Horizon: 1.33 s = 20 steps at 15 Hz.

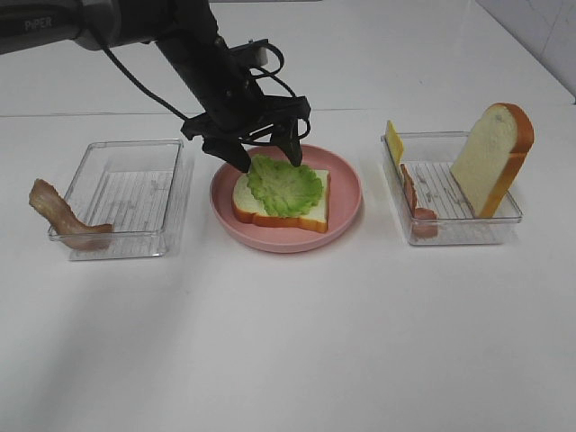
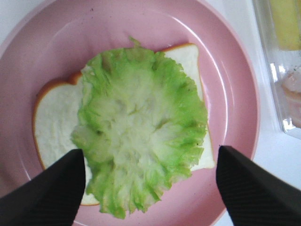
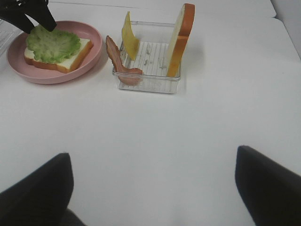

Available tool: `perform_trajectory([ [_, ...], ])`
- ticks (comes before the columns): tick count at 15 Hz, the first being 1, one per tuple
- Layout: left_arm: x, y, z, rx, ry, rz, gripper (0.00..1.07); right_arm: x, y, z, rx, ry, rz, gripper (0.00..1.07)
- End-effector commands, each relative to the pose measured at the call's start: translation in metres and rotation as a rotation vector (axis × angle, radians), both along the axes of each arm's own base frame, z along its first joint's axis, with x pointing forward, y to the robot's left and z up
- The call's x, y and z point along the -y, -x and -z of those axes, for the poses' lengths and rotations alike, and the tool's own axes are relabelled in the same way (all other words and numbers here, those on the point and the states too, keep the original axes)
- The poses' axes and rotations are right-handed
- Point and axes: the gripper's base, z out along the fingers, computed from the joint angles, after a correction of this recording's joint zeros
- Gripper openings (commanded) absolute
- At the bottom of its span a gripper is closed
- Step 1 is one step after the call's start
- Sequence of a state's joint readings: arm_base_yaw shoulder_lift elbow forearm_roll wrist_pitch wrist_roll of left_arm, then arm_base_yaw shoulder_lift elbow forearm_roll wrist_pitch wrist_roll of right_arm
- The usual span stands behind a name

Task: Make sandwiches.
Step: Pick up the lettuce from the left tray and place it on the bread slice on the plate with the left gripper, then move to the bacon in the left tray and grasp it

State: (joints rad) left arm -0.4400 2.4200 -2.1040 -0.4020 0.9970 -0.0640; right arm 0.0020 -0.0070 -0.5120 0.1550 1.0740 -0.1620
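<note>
A white bread slice (image 1: 310,214) with an orange-brown crust lies flat on the round pink plate (image 1: 346,193). A ruffled green lettuce leaf (image 1: 285,186) rests on top of it. My left gripper (image 1: 267,155) hangs just above the leaf's far edge, open, its fingers spread to either side and holding nothing. In the left wrist view the lettuce (image 2: 141,136) covers most of the bread (image 2: 54,122), and the dark fingertips (image 2: 42,193) frame it. My right gripper (image 3: 150,188) stands open over bare table, well short of the right tray.
The right clear tray (image 1: 454,236) holds an upright bread slice (image 1: 493,157), a yellow cheese slice (image 1: 393,141) and a bacon strip (image 1: 414,193). The left clear tray (image 1: 126,193) has a bacon strip (image 1: 63,216) draped over its left edge. White table surrounds everything.
</note>
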Motion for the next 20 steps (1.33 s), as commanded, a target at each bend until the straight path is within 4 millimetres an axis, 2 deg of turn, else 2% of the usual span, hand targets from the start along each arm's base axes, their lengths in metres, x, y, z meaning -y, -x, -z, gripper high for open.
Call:
perform_trajectory([
  [1, -0.004, 0.002, -0.027, 0.053, -0.032, 0.021, 0.74, 0.000, 0.001, 0.001, 0.015, 0.004, -0.001, 0.87],
  [7, -0.027, 0.009, -0.064, 0.108, -0.241, 0.026, 0.74, 0.000, 0.001, 0.001, 0.015, 0.004, -0.001, 0.87],
  [8, -0.032, 0.013, -0.075, 0.109, -0.276, 0.022, 0.74, 0.000, 0.001, 0.001, 0.015, 0.004, -0.001, 0.87],
  [11, -0.052, 0.017, -0.093, 0.071, -0.312, -0.016, 0.74, 0.000, 0.001, 0.001, 0.015, 0.004, -0.001, 0.87],
  [12, -0.052, 0.017, -0.093, 0.071, -0.312, -0.016, 0.74, 0.000, 0.001, 0.001, 0.015, 0.004, -0.001, 0.87],
  [15, -0.077, 0.017, -0.120, 0.103, -0.284, -0.095, 0.74, 0.000, 0.001, 0.001, 0.015, 0.004, -0.001, 0.87],
  [16, -0.091, 0.020, -0.133, 0.116, -0.276, -0.125, 0.74, 0.000, 0.001, 0.001, 0.015, 0.004, -0.001, 0.87],
  [20, -0.132, 0.050, -0.157, 0.097, -0.295, -0.189, 0.74, 0.000, 0.001, 0.001, 0.015, 0.004, -0.001, 0.87],
])
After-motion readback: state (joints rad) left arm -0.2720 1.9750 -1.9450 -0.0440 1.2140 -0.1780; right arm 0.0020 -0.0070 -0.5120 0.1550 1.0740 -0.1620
